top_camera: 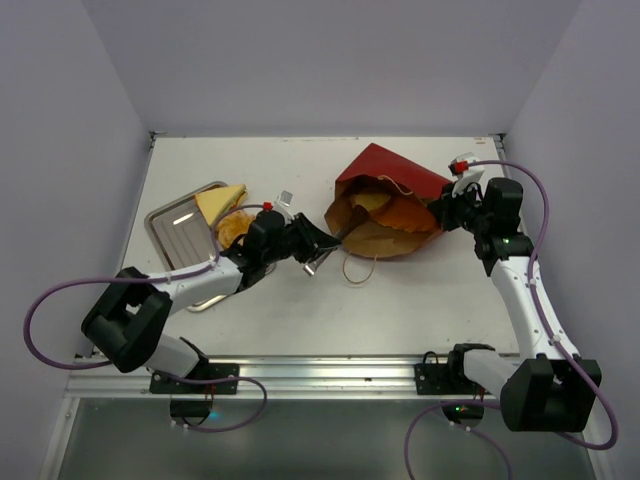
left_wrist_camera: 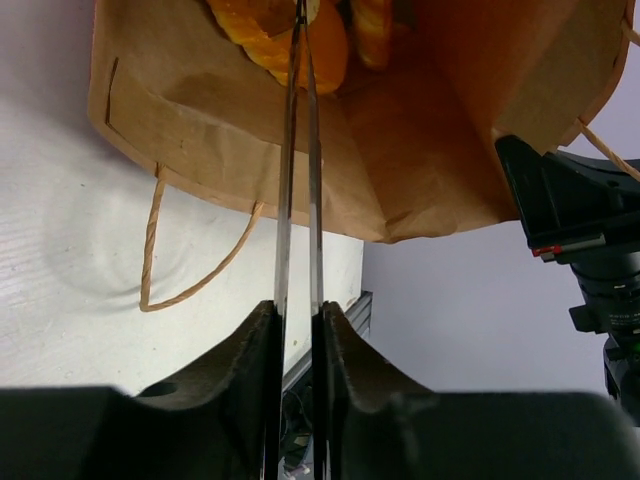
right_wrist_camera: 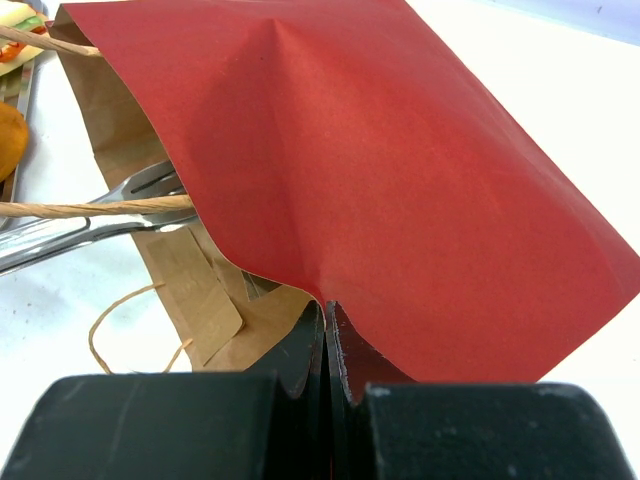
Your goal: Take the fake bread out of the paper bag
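The dark red paper bag (top_camera: 385,172) lies on its side right of centre, its brown mouth facing left. Golden-orange bread (top_camera: 372,200) shows inside it. My left gripper (top_camera: 335,237) is shut on metal tongs, whose tips reach into the mouth. In the left wrist view the gripper (left_wrist_camera: 298,305) holds the tongs (left_wrist_camera: 289,180) nearly closed, their tips at the orange rolls (left_wrist_camera: 330,50) inside the bag (left_wrist_camera: 200,130). My right gripper (top_camera: 440,205) is shut on the bag's upper red edge (right_wrist_camera: 380,150), pinched at the gripper (right_wrist_camera: 328,312). A sandwich wedge (top_camera: 220,200) and a bun (top_camera: 233,228) lie at the tray.
A square metal tray (top_camera: 175,225) stands at the left, behind my left arm. A loose cord handle (top_camera: 358,270) lies on the table in front of the bag. The tongs (right_wrist_camera: 90,232) and the other cord handle (right_wrist_camera: 100,208) show in the right wrist view.
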`<state>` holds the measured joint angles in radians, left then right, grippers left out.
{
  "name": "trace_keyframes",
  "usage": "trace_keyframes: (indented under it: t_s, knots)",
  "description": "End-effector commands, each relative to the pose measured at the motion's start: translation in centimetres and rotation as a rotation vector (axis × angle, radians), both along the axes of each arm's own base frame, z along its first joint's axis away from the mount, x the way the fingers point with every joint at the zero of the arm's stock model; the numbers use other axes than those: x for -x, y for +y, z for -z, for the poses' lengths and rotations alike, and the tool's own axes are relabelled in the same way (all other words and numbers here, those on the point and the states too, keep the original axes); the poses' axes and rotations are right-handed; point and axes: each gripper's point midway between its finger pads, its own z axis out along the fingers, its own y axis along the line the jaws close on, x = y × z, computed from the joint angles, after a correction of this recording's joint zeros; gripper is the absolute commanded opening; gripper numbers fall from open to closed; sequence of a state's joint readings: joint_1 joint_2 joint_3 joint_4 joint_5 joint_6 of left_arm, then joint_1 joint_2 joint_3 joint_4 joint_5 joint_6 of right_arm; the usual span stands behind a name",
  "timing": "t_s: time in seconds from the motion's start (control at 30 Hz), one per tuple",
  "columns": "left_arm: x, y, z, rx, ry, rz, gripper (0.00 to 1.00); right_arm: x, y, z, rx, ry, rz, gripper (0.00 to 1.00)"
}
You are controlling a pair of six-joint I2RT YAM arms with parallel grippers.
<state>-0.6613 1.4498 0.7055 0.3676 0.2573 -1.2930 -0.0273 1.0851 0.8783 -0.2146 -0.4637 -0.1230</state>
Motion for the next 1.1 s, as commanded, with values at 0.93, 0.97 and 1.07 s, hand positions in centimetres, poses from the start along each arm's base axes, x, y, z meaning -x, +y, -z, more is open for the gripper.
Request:
trace_keyframes:
  t_s: [0.93,0.97,1.07]
  knots:
    - [0.8,1.4,2.8,-0.084,0.015,0.001,0.45,-0.2,0.1,-1.5,-0.016,-0.058,-0.009,0.00]
    - [0.5,1.2,2.6,-0.083,0.012,0.000,0.45,-0.2,0.2,-1.5,-0.016,-0.059,-0.010,0.00]
    - [0.1,1.1,3.2,-0.096,0.026,-0.007,0.45,-0.2,0.1,-1.5,-0.016,-0.056,-0.009,0.00]
